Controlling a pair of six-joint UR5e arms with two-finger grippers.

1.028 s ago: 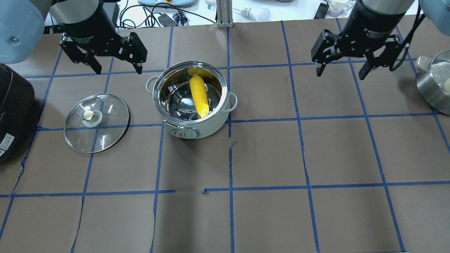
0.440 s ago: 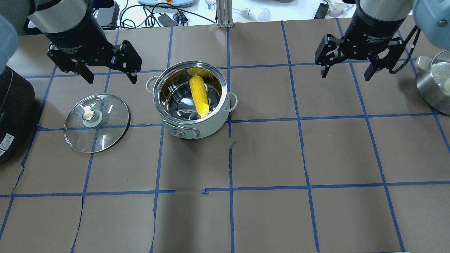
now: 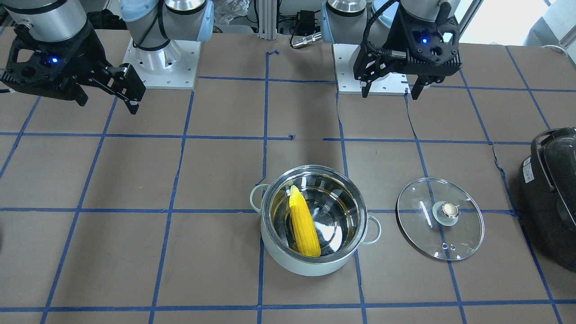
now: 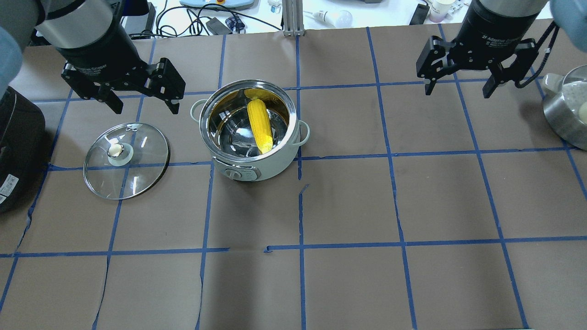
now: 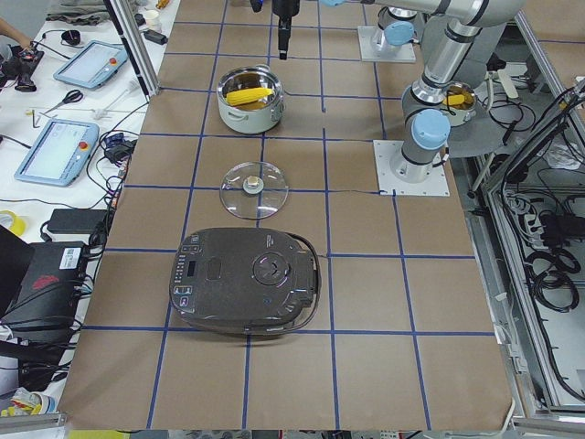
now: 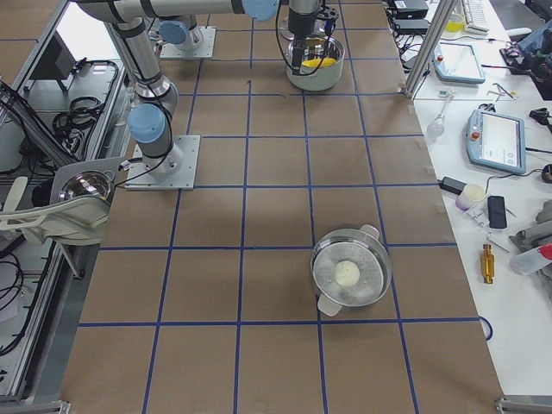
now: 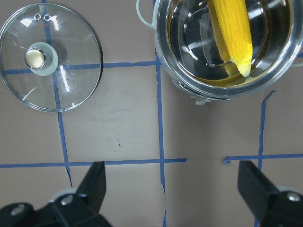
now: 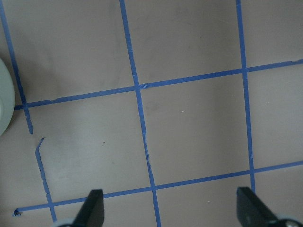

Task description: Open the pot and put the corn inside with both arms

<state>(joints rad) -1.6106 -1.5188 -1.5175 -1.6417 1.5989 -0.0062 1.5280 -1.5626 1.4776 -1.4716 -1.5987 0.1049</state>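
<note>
The pale mint-green pot (image 4: 270, 172) stands open at the table's middle, also in the front view (image 3: 306, 267). The yellow corn (image 4: 259, 126) lies slanted inside it (image 3: 304, 223). The glass lid (image 4: 126, 160) lies flat on the table left of the pot (image 3: 440, 218). My left gripper (image 4: 146, 109) is open and empty, above the table between lid and pot at their far side (image 3: 388, 95). Its wrist view shows lid (image 7: 49, 56), pot (image 7: 213, 92) and corn (image 7: 232, 28) beyond the open fingers (image 7: 92, 184). My right gripper (image 4: 457, 93) is open and empty, far to the pot's right (image 3: 108, 107).
A black appliance (image 4: 13, 146) sits at the table's left edge, close to the lid (image 3: 551, 198). A steel pot (image 4: 566, 114) with a white ball in it stands at the right edge (image 6: 349, 274). Blue tape lines grid the brown table cover.
My left gripper has shifted slightly left and toward the lid. My right gripper has drifted right and a little farther away. Both stay open; pot, corn and lid have not moved.
</note>
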